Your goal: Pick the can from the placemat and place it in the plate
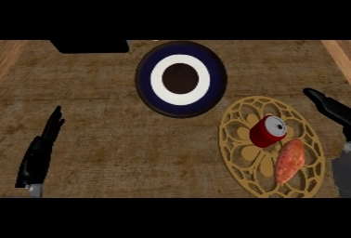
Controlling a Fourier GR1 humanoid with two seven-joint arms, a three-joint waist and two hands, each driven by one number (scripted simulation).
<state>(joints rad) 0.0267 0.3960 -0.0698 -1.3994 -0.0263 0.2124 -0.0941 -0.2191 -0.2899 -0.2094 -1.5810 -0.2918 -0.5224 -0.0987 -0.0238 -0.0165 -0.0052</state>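
Wood-grain counter [103, 139] carries everything. Plate [181, 78], blue rim, sits up-left of right hand [332, 108], well apart. Gold placemat [270, 146] just left of its fingers [316, 95], which are straight, holding nothing. Red can [267, 131] stands upright on placemat. Right hand nearer by far. Left hand [40, 151] rests open, far left.

Can [267, 131] and sweet potato [289, 161] on placemat [239, 122], just left of right hand [332, 108]; plate [181, 78] farther left, beyond.
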